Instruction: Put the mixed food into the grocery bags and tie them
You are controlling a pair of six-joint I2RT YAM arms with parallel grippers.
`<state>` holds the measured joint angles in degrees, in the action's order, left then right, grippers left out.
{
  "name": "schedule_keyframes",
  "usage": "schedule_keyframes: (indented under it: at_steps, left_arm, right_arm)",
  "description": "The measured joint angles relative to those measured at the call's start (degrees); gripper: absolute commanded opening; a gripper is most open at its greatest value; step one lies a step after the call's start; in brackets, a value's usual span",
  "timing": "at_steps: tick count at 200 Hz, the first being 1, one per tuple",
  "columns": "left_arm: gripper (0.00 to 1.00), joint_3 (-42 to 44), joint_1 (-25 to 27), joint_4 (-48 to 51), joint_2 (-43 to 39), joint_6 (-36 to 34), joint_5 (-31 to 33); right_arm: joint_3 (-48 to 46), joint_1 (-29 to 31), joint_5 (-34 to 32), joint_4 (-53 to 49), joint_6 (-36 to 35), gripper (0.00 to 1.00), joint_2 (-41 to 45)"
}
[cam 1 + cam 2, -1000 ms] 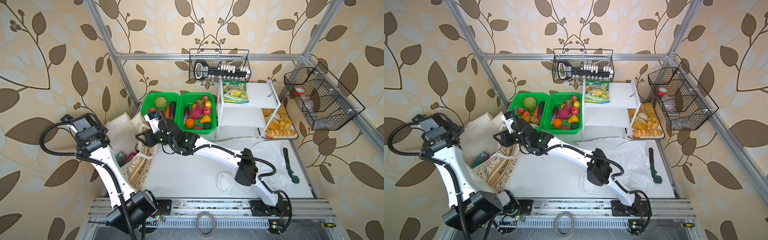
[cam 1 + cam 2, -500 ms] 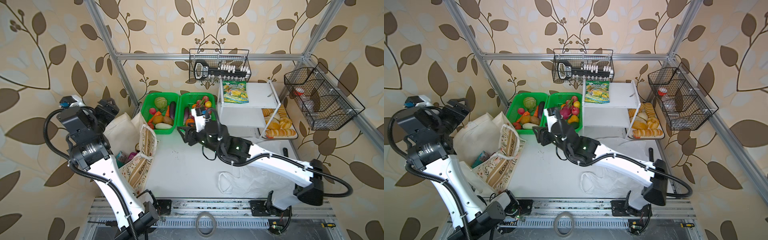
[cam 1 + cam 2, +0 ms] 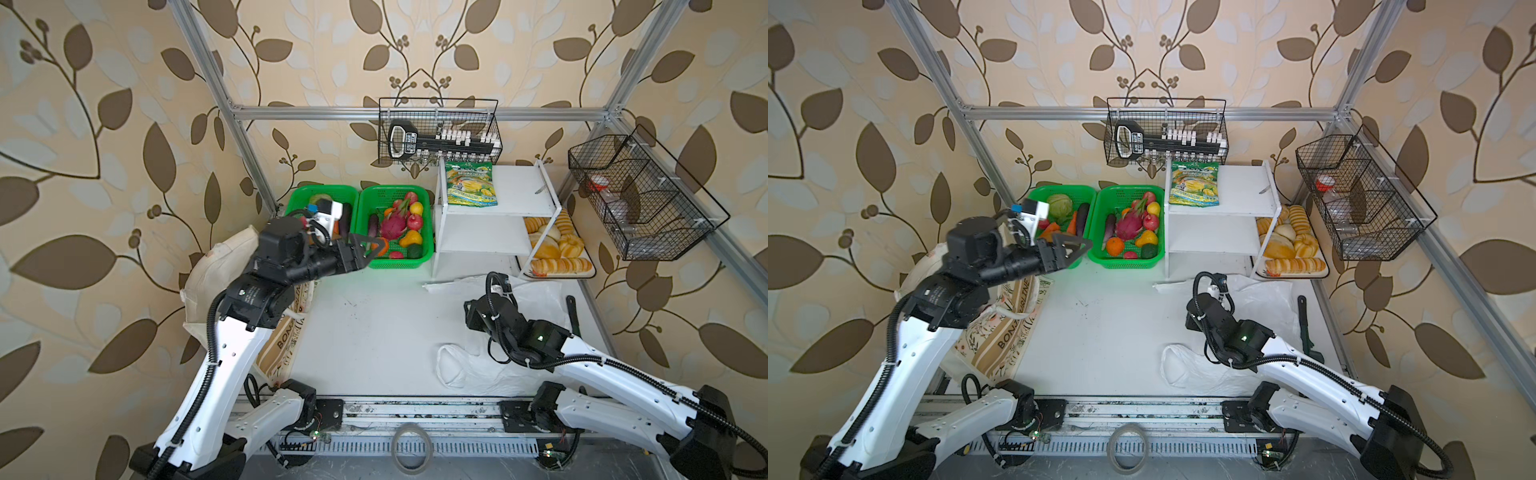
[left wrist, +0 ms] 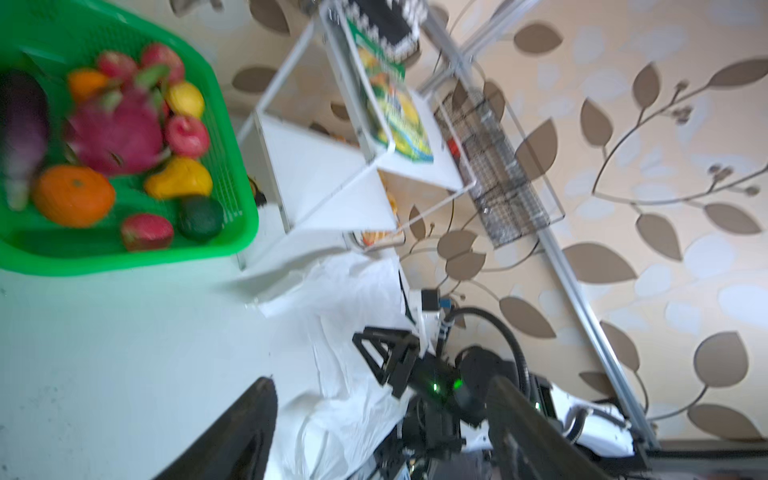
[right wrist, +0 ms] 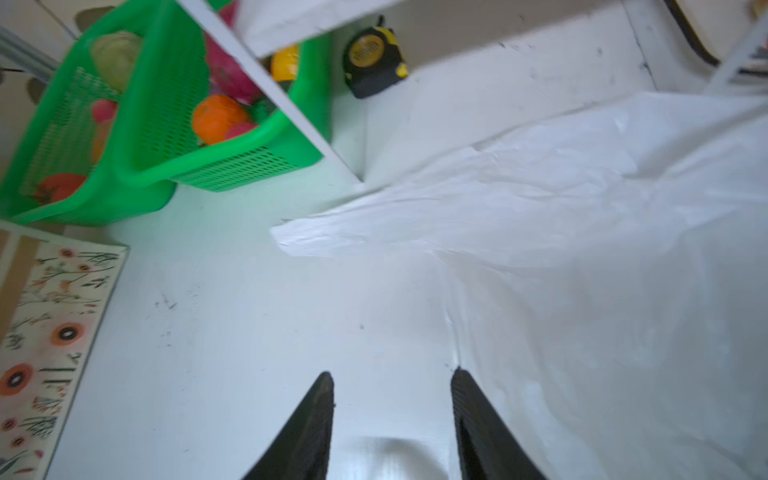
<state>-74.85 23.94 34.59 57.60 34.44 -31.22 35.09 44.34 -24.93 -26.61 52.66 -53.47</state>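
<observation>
Right gripper [image 5: 392, 372] has withdrawn above the white tabletop [image 3: 374, 324], jaws apart and empty. Left gripper [image 3: 371, 249], spread wide and empty, hovers near the green plastic mesh basket [image 3: 399, 264].

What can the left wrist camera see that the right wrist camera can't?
Only the left wrist view shows the snack pouch on the shelf and the wire basket. Only the right wrist view shows the flowered tote and the cabbage. Both show the dragon fruit, the orange and the plastic bag.
</observation>
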Motion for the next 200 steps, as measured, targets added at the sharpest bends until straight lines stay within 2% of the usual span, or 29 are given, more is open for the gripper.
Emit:
schedule_keyframes:
  at_steps: [25, 50, 108, 131, 138, 154, 176, 194, 200]
  left_arm:
    - [0.81, 4.96, 11.5, 0.2, 3.69, 0.04, 6.47]
    - [0.81, 9.6, 17.42, 0.0, 6.45, 0.44, 10.6]
    - [0.81, 13.4, 18.88, -0.59, 7.98, 1.51, 15.63]
    - [0.81, 13.53, 18.88, -1.22, 8.87, 1.62, 16.96]
    - [0.81, 13.64, 18.88, -1.44, 9.22, 1.64, 17.11]
    - [0.81, 13.9, 18.88, -1.68, 10.08, 1.66, 17.4]
    - [0.81, 14.32, 18.88, -1.86, 10.99, 1.75, 17.94]
    - [0.8, 14.56, 18.88, -2.23, 11.5, 1.79, 18.03]
    - [0.8, 14.84, 18.88, -2.56, 11.58, 1.81, 18.05]
  right_arm:
    - [-2.95, -3.76, 3.98, -3.19, 0.11, 0.51, 0.68]
    - [-2.95, -4.76, 6.01, -4.74, -1.53, 0.54, -1.46]
    - [-2.97, -4.76, 7.02, -5.16, -4.7, 0.54, -8.22]
    - [-2.97, -4.63, 7.34, -4.42, -5.77, 0.51, -11.85]
    - [-2.97, -4.42, 7.21, -4.28, -6.03, 0.48, -13.11]
    - [-2.97, -3.37, 6.51, -4.2, -6.73, 0.36, -15.8]
    - [-2.97, -1.68, 5.46, -4.26, -7.15, 0.11, -17.22]
    - [-2.91, -0.17, 4.42, -4.52, -6.69, 0.0, -16.41]
    - [-2.84, 0.35, 4.11, -4.76, -6.91, 0.0, -15.72]
